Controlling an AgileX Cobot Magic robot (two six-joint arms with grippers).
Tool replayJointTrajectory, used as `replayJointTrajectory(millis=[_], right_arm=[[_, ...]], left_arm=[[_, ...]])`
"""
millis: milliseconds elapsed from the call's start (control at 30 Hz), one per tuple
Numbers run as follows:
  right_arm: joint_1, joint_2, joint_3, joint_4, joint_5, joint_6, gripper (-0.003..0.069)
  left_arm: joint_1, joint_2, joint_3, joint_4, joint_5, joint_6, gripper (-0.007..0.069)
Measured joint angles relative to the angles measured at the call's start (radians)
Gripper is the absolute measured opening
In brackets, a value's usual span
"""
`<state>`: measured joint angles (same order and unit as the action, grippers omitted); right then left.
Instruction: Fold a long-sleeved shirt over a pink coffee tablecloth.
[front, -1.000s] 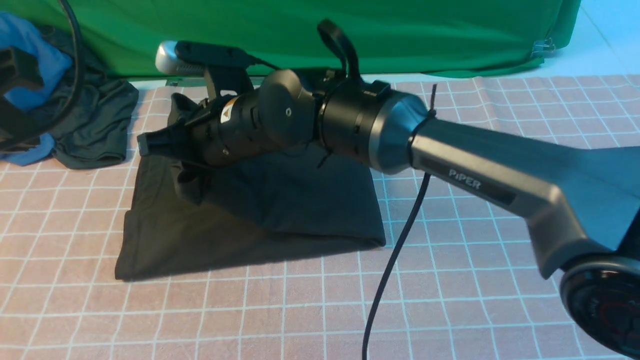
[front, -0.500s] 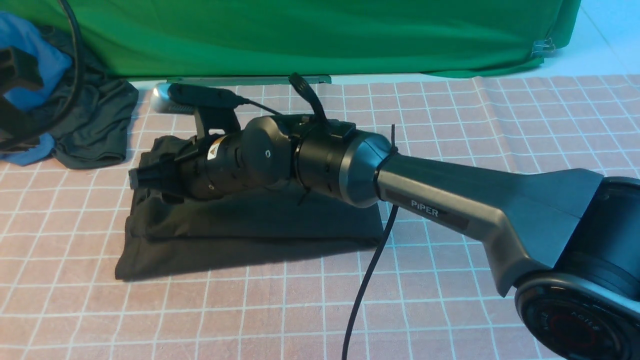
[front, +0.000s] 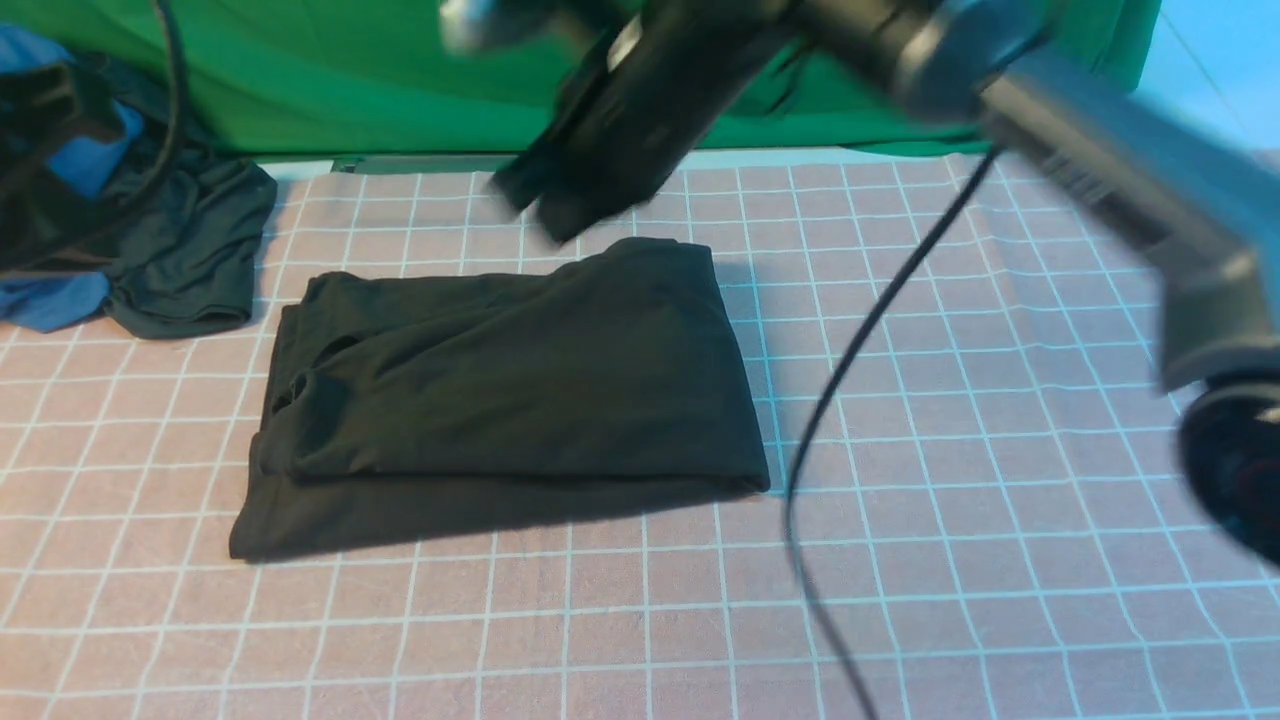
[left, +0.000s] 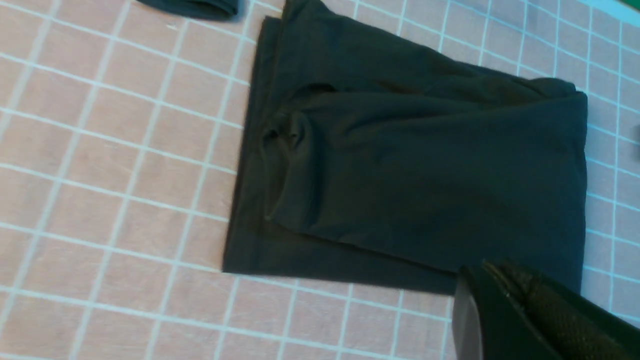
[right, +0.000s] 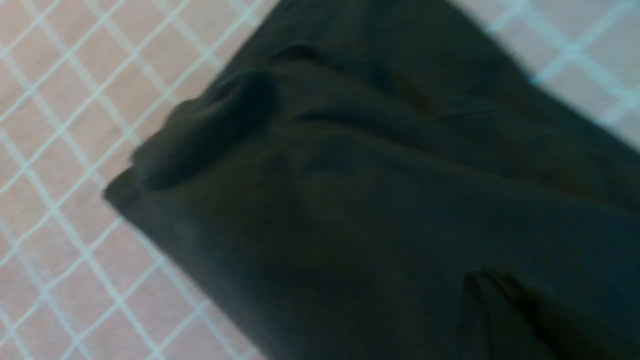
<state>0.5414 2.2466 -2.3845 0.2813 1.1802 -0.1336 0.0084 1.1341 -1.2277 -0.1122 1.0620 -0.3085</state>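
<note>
1. Far left, the left gripper (left: 479, 268) has its fingers pinched together with nothing between them. It looks clear of the shirt to me, hanging above it.

2. Next along is the long-sleeved shirt (front: 560, 400), already folded into a rough bundle on the pink coffee tablecloth (front: 960, 600). It's left of the cloth's middle and nearer the far edge than I'd have guessed, with a bit of cloth showing behind it. The left end is bunched, and a lower layer pokes out along the near side.

3. My read is that the step in hand is tidying that top fold. I'd open the fingers before going down, pinch just the loose upper layer near the bunched end, then draw it gently toward the near-left corner. Grab too deep and you'd probably drag the whole bundle. Lay it down low and slow or it'll wrinkle again.

4. Right of that, the right gripper (right: 484, 275) is up off the shirt, blurry in the front view. Fingers are clenched on nothing, touching nothing I can see.
</note>
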Motion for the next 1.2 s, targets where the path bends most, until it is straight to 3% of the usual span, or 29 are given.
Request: replayJointTrajectory(millis=[167,267,433,633,800,1000,1200], right_arm=[[-0.121,-0.094,0.009,-0.018,0.022,0.0,0.0037],[-0.174,-0.185,0.122,-0.022,0.026,-0.016,0.0037],[-0.194,-0.292,0.32,-0.025,0.036,-0.088,0.0037],[-0.2,-0.343,0.431,-0.034,0.045,-0.127,0.0037],[-0.2,-0.343,0.436,-0.034,0.025,-0.13,0.0037],[-0.202,-0.343,0.437,-0.034,-0.006,-0.131,0.0037],[-0.202,-0.343,0.437,-0.034,-0.02,-0.131,0.0037]], left_arm=[[-0.003,0.147,0.0,-0.093,-0.048,0.064,0.0013],[-0.029,0.29,0.0,-0.139,-0.121,0.119,0.0013],[-0.064,0.479,0.0,-0.135,-0.221,0.139,0.0013],[-0.066,0.671,0.0,-0.055,-0.211,0.102,0.0013],[-0.066,0.7,0.009,-0.034,-0.192,0.077,0.0013],[-0.066,0.659,0.091,0.079,-0.194,-0.032,0.0013],[-0.066,0.628,0.101,0.087,-0.202,-0.046,0.0013]])
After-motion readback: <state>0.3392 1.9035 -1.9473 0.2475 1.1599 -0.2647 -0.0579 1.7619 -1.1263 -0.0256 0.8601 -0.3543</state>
